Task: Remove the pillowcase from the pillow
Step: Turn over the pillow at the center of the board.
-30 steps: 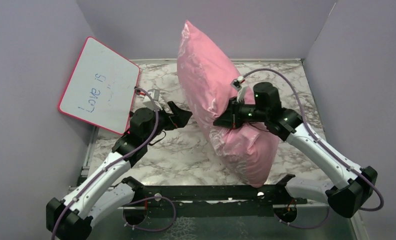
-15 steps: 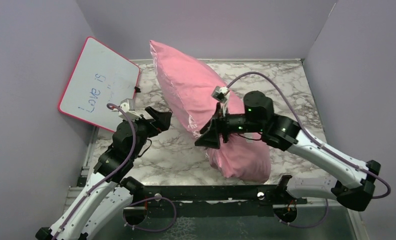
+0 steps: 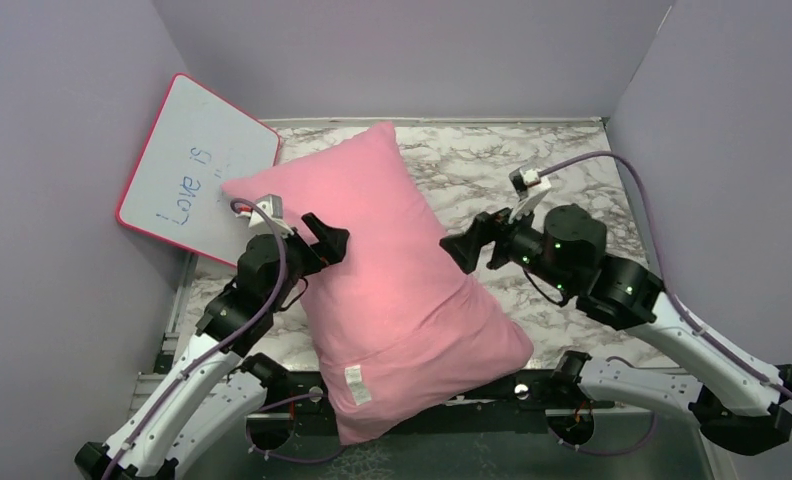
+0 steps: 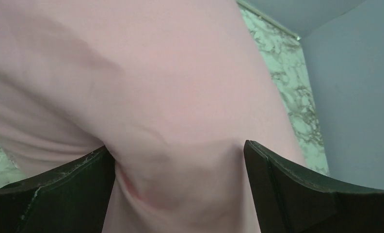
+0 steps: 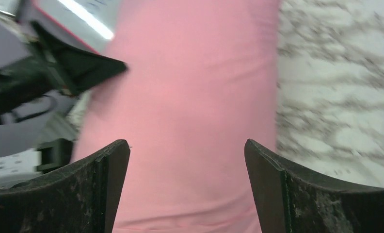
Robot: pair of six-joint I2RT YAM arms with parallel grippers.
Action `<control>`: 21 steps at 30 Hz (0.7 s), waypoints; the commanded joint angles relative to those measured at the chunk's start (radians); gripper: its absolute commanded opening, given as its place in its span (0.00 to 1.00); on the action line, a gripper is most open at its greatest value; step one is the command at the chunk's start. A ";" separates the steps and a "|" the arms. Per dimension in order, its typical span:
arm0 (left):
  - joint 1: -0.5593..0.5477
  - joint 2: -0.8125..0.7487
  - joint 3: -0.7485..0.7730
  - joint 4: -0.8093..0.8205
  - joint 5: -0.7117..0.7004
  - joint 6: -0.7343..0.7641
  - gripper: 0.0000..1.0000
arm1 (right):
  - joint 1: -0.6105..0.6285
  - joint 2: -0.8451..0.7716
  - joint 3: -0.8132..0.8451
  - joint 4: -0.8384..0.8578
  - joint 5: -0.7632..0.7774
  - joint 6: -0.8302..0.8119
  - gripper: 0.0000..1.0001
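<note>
- Two readable words, "Love is", handwritten in blue marker on a white whiteboard [image 3: 197, 170] with a thin pink-red frame and rounded corners, propped at a tilt against the left wall. Fainter scrawl beneath them, too pale to read.
- One small white tag [image 3: 353, 383] sewn flat onto the pillowcase [image 3: 402, 290] near its front end, print too small to make out.
- Plain pink face of the pillowcase turned up: thin, matte, soft cloth, smooth apart from a few shallow creases, puffed into a plump rectangle.
- Lying flat and slantwise across the middle of the counter [image 3: 562, 170], left corner over the whiteboard's right edge, near corner hanging over the front edge above the black rail [image 3: 452, 385] between the arm bases.
- Pillow wholly covered and hidden inside, its bulk told only by the swell of the cloth.
- Left hand [image 3: 330, 240] at the pillowcase's left edge, fingers [image 4: 59, 194] spread wide, pink cloth bulging up into the gap between them, nothing pinched.
- Right hand [image 3: 462, 245] just beside the right edge, fingers [image 5: 287, 189] likewise spread wide and empty. Touching the cloth or not, cannot tell.
- Black wedge-shaped fingers on both hands, scuffed whitish along the edges.
- Glossy white marble-patterned counter with grey veins, and flat lilac walls on three sides.
</note>
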 commanded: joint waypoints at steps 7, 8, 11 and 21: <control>0.003 0.114 -0.055 0.055 0.157 -0.024 0.97 | -0.001 0.209 -0.312 -0.148 -0.062 0.155 0.92; 0.003 0.117 -0.064 0.060 0.162 -0.023 0.94 | -0.001 0.220 -0.341 -0.105 -0.111 0.165 0.90; 0.003 0.132 -0.078 0.064 0.176 -0.002 0.80 | -0.002 0.244 -0.377 0.014 -0.234 0.172 0.70; 0.003 0.342 -0.102 0.190 0.361 0.062 0.22 | -0.001 0.129 -0.386 0.037 -0.097 0.183 0.01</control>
